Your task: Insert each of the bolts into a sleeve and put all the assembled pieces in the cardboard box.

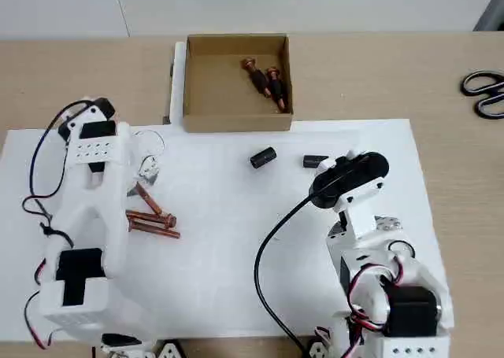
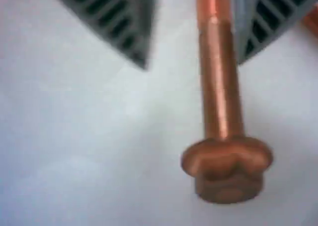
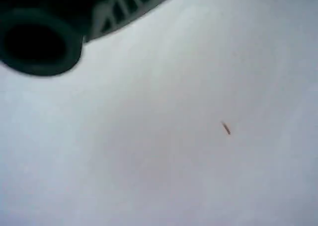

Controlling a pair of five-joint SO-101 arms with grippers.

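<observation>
Pale wooden tabletop (image 1: 63, 75) carries a smooth white paper sheet (image 1: 220, 271), and an open brown cardboard box (image 1: 201, 120) sits at the sheet's far edge. Two assembled pieces (image 1: 264, 79), copper-coloured metal bolts pushed through black sleeves, lie side by side against the box's right wall. Black-handled scissors (image 1: 482, 94) rest on the bare wood, well apart to the right.

Three loose bolts (image 1: 151, 216) lie on the paper beside the left arm. They are slim, shiny copper-toned rods with flanged heads, two nearly parallel and one slanted across their ends. The left gripper (image 1: 146, 169) hangs over the far end of this cluster. In the left wrist view its ribbed grey fingers (image 2: 114, 22) stand well parted with one bolt (image 2: 218, 87) between them. The smooth round shaft runs close along one finger with a clear gap to the other. The bolt's flanged hexagonal head lies past the fingertips on the paper.

Two loose sleeves are short matte black tubes. The tilted sleeve (image 1: 263, 157) lies near the middle of the sheet, just in front of the box. The second sleeve (image 1: 314, 161) lies just beside the right gripper (image 1: 326, 166). In the right wrist view its hollow round mouth (image 3: 35, 43) sits up against a ribbed grey part of that gripper. I cannot tell whether the right gripper is parted or clamped on it.
</observation>
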